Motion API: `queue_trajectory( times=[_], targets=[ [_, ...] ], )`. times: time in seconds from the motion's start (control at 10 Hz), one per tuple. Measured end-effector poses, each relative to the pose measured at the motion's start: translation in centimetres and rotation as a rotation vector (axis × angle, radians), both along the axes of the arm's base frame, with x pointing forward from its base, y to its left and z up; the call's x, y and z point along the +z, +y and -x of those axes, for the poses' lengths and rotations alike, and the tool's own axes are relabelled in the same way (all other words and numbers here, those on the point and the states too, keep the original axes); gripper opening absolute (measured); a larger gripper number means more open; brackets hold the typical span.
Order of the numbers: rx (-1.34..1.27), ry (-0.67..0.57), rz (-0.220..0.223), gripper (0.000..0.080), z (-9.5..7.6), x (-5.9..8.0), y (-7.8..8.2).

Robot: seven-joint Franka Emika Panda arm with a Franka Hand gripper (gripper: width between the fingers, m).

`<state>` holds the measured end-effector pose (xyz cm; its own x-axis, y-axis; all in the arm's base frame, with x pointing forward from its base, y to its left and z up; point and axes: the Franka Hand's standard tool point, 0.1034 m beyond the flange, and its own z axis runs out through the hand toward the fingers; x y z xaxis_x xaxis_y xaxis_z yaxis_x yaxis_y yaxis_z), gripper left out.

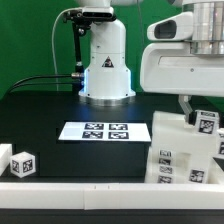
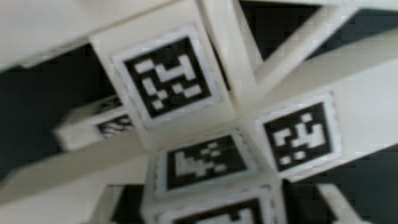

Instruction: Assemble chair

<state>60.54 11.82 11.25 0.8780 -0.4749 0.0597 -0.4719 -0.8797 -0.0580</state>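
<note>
The chair shows as a cluster of chunky white tagged parts (image 1: 180, 150) at the exterior view's right, near the table's front edge. My gripper (image 1: 192, 112) comes down on the top of that cluster from above. In the wrist view the tagged white chair parts (image 2: 169, 80) fill the picture. One tagged chair part (image 2: 210, 170) sits between my dark fingers (image 2: 130, 200), which are closing in on both of its sides. My gripper (image 2: 210, 208) is not yet shut on this part. One fingertip shows beside the top part in the exterior view.
The marker board (image 1: 105, 131) lies flat in the middle of the black table. The robot base (image 1: 105, 70) stands behind it. One small white tagged block and an untagged white piece sit at the exterior view's left front. A white table edge (image 1: 80, 200) runs along the front.
</note>
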Motion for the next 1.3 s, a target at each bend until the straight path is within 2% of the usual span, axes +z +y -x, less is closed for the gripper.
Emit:
queue_trajectory(
  times=[0.1, 0.5, 1.1, 1.2, 1.3],
  targets=[
    [-0.099, 0.0, 0.003, 0.029, -0.1, 0.0, -0.8],
    [-0.335, -0.021, -0.009, 0.029, -0.5, 0.0, -3.1],
    [-0.34, -0.02, -0.014, 0.029, -0.5, -0.1, -3.2],
    [-0.34, -0.021, -0.014, 0.051, -0.5, -0.1, -3.2],
    [-0.326, -0.025, -0.021, 0.051, -0.5, 0.4, -3.2]
  ],
)
